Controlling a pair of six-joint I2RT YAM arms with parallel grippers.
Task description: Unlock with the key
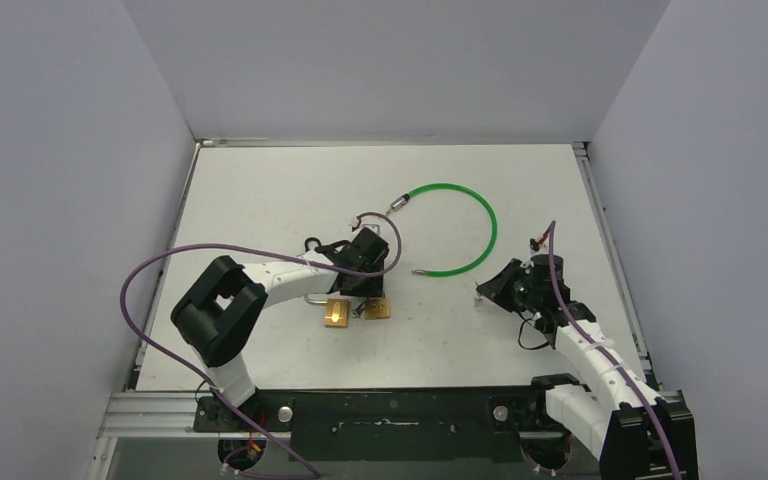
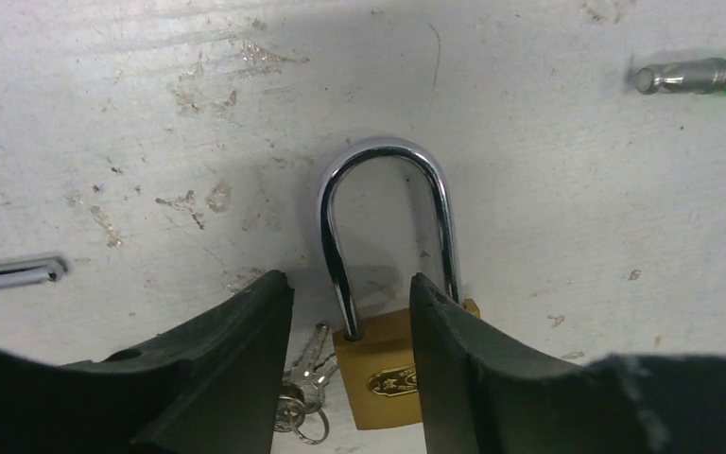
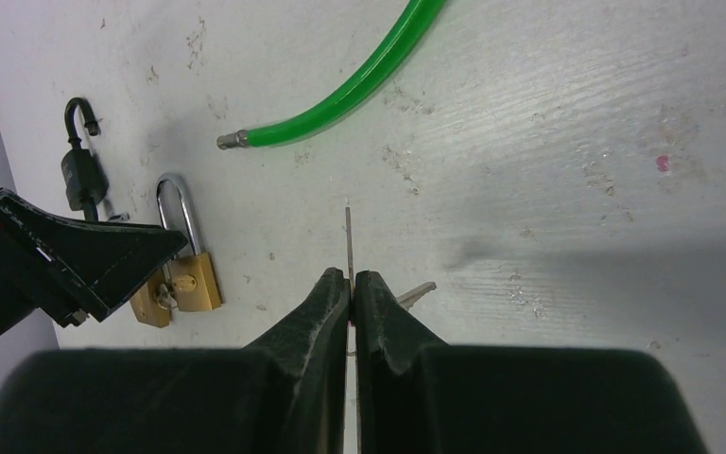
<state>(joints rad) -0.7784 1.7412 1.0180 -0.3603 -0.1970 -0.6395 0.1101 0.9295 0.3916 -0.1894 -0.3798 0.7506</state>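
Note:
A brass padlock [image 2: 383,374] with a silver shackle [image 2: 378,156] lies flat on the white table. My left gripper [image 2: 350,284] is open and low over it, one finger on each side of the shackle's foot; I cannot tell whether they touch it. A bunch of keys [image 2: 304,378] lies against its left side. In the top view this lock [image 1: 375,310] is just below the left gripper [image 1: 365,288]. My right gripper [image 3: 351,276] is shut on a key [image 3: 348,236], blade pointing forward; a second key [image 3: 418,294] hangs beside it. It hovers at mid right [image 1: 482,290].
A second brass padlock [image 1: 337,313] lies beside the first, its shackle [image 2: 9,274] at the left. A small black padlock [image 3: 80,170] lies further back. A green cable [image 1: 475,215] with metal ends curves across the middle of the table.

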